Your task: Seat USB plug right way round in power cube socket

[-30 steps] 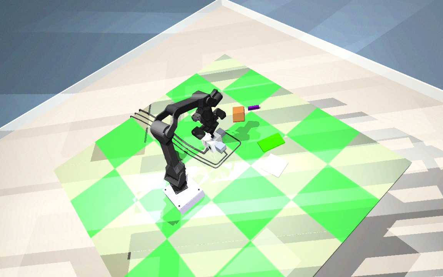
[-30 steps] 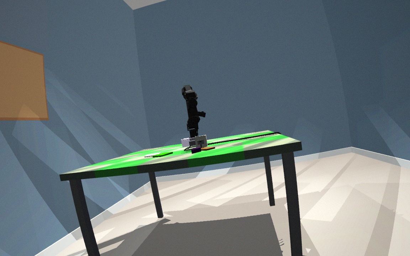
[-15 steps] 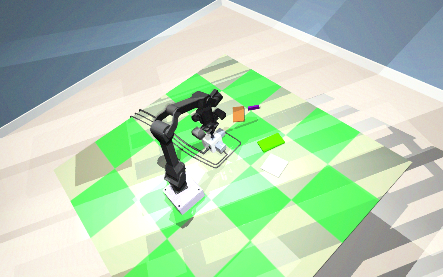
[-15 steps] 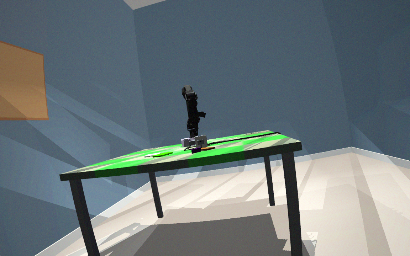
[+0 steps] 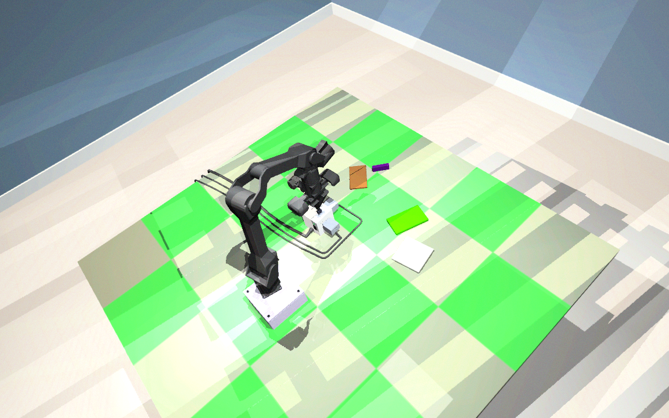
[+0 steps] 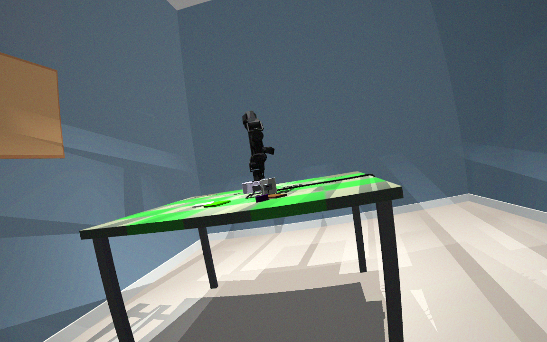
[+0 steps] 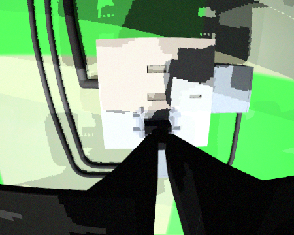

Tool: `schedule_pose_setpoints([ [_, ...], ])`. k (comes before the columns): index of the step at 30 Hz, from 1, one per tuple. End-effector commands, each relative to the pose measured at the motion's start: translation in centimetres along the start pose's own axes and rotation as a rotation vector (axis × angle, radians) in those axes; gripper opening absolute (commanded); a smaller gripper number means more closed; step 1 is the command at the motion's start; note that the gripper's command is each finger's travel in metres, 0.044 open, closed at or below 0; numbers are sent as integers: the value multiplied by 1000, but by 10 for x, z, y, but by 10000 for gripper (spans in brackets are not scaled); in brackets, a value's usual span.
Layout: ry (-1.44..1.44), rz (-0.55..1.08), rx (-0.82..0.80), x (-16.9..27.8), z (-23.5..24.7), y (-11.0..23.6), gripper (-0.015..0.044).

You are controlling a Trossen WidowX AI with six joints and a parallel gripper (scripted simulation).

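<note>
USB plug (image 7: 157, 124) mostly behind end effector (image 7: 161, 137)

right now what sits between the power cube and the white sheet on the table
In the top view, only a loop of dark cable crosses the checkered table between the power cube and the white sheet; nothing else lies there.

usb plug (image 7: 157, 124) mostly hidden btwn fingertips — orientation unclear

Checkered table (image 5: 508, 291) with power cube (image 5: 321, 220)
</note>
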State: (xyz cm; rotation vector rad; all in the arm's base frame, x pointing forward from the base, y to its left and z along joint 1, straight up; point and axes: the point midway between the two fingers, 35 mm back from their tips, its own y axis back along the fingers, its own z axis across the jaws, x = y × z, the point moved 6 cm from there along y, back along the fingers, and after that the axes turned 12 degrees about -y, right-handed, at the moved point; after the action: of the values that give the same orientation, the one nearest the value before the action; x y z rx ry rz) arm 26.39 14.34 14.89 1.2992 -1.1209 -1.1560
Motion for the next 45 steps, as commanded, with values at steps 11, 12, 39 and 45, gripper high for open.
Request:
schedule_pose_setpoints([
  [11, -3, -4, 1, 0, 0, -2, 0],
  [12, -3, -4, 1, 0, 0, -2, 0],
  [39, -3, -4, 1, 0, 0, -5, 0],
  [45, -3, -4, 1, 0, 0, -6, 0],
])
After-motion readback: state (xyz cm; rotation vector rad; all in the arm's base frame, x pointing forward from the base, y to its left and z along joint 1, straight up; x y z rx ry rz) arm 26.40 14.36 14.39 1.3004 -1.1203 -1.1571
